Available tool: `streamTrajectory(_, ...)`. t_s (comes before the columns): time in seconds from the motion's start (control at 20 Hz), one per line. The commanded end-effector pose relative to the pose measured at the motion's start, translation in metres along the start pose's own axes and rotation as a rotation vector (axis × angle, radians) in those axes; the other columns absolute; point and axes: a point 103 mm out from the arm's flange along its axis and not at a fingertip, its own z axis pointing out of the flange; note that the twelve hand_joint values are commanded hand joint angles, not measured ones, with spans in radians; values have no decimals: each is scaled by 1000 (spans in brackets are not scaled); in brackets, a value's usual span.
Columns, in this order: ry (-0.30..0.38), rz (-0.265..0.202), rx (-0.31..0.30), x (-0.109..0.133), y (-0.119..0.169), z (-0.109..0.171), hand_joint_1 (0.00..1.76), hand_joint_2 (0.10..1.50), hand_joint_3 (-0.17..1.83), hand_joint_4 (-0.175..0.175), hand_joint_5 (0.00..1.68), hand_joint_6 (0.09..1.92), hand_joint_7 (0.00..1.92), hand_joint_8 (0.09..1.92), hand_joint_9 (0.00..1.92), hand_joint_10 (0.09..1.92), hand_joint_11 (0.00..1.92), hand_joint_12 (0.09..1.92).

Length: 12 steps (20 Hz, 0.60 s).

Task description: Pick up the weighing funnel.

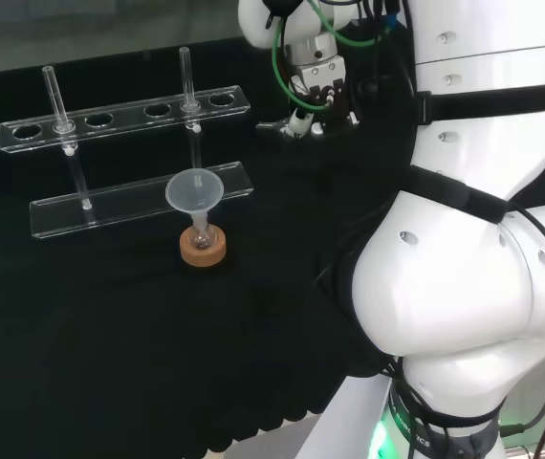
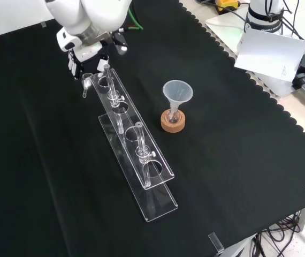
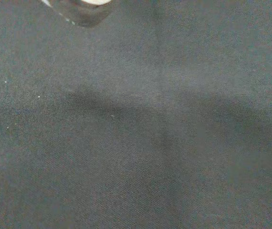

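In the front view the black and white hand (image 2: pixel 88 52) hangs at the top left, just beyond the far end of the tube rack. A small clear weighing funnel (image 2: pixel 86 81) sits right under its fingertips, stem pointing down toward the cloth, and the fingers look curled onto it. The head view has the hand (image 1: pixel 313 94) at the top centre, to the right of the rack, fingers pointing down. In the wrist view a clear curved piece, the weighing funnel (image 3: pixel 84 13), shows close to the palm over bare black cloth.
A clear two-tier tube rack (image 2: pixel 137 160) with two upright tubes (image 2: pixel 109 83) runs along the middle of the cloth. The big funnel (image 2: pixel 177 92) stands in a small flask on a cork ring (image 2: pixel 173 124) beside it. The arm's white links (image 1: pixel 473 239) rise at the head view's right.
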Motion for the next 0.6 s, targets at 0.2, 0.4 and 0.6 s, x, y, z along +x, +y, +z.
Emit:
streamTrajectory(0.2, -14, 56, -8, -20, -49, -22, 1114, 1050, -175, 175, 1341, 420, 821, 582, 1147, 271, 916, 995)
streamTrajectory(0.4, -39, 74, -17, -21, -75, -33, 1115, 1050, -175, 175, 1341, 420, 821, 582, 1149, 268, 918, 993)
streamTrajectory(0.6, -72, 84, -15, -16, -104, -40, 1115, 1050, -175, 175, 1341, 420, 817, 581, 1152, 266, 920, 991)
